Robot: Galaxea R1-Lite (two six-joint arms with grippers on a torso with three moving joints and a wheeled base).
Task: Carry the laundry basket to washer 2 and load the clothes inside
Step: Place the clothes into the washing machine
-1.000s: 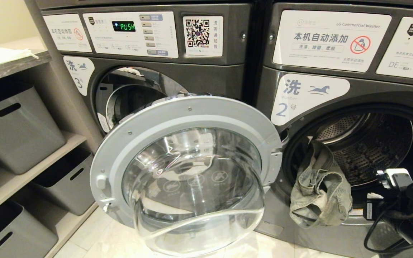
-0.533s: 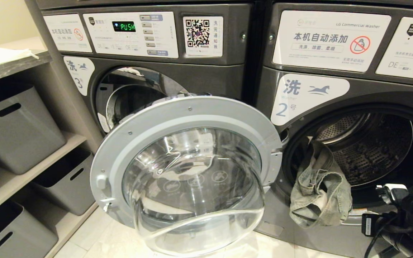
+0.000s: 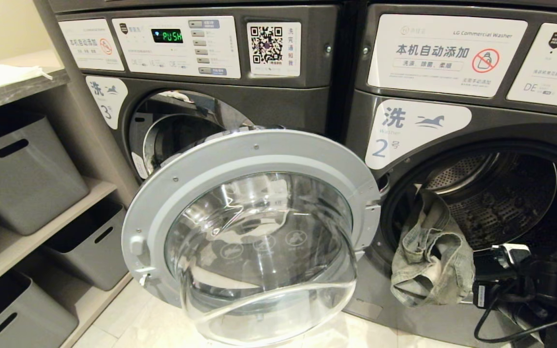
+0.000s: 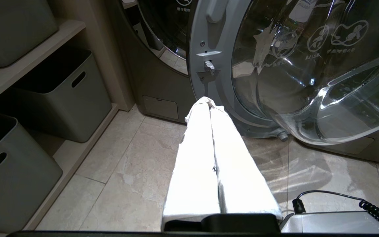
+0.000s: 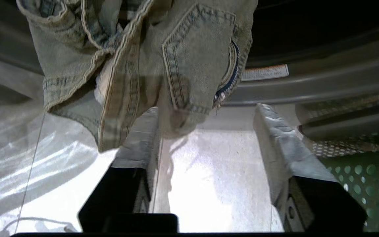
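While its fingers are standing apart and holding nothing, the right gripper (image 5: 206,131) is hovering just under the clothes (image 5: 143,62).
Denim is hanging over the lower rim of washer 2 (image 3: 452,159), half out of the drum; the laundry basket (image 5: 357,171) is sitting beside the gripper; the left gripper (image 4: 211,103), pressed closed, is pointing at the open door (image 4: 291,65).

Faded, matt denim cloth with raised stitched seams is seen in the clothes (image 3: 431,261), draped against the perforated bright metal drum of washer 2 (image 3: 496,203). A clear, glossy glass bowl is framed by the smooth grey door ring (image 3: 254,159). Green perforated plastic is shown by the laundry basket (image 5: 364,177), glossy stone tile by the floor (image 4: 127,171), matt grey plastic by the storage bins (image 3: 17,174)
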